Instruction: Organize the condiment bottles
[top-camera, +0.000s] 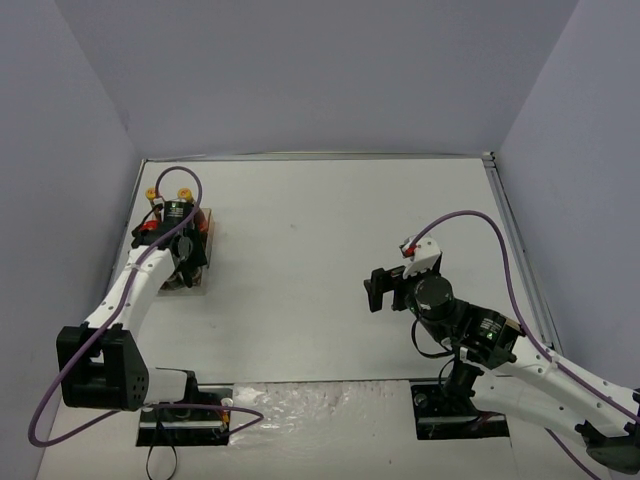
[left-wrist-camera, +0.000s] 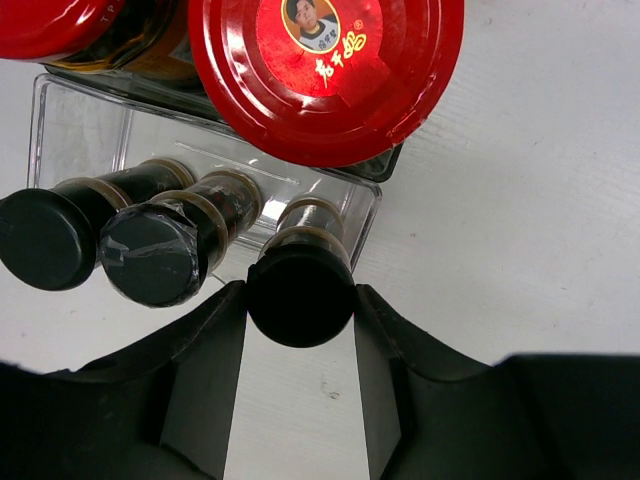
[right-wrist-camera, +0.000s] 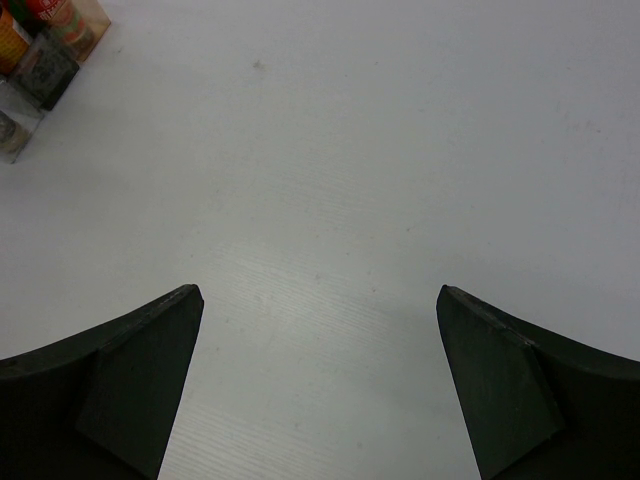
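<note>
Closest to my left wrist camera, the left gripper (left-wrist-camera: 300, 310) is closed narrowly on a black-capped spice jar (left-wrist-camera: 300, 290), with one dark finger (left-wrist-camera: 205, 370) against each side of its cap. That jar stands at the end of a row, and the two other spice jars (left-wrist-camera: 150, 255) sit just beside it, their caps close together. All three stand in the front part of the clear plastic rack (left-wrist-camera: 90, 125). Behind them in the same rack sits a red-lidded jar (left-wrist-camera: 325, 70) with a portrait label on its lid. A second red-lidded jar (left-wrist-camera: 50, 20) shows only partly at the frame's corner.

From the top camera I see the rack near the left edge of the white counter (top-camera: 320, 230), toward its far-left corner. My left arm reaches over it, hiding most of the contents. Two yellow-capped sauce bottles (top-camera: 184, 194) stand at the rack's far end, side by side.

My right gripper (right-wrist-camera: 320, 300) hangs wide apart over bare counter, holding nothing, right of the middle and well apart from the rack. At the top-left corner of its wrist view I catch a bit of the rack and some bottles, too small to tell apart.
</note>
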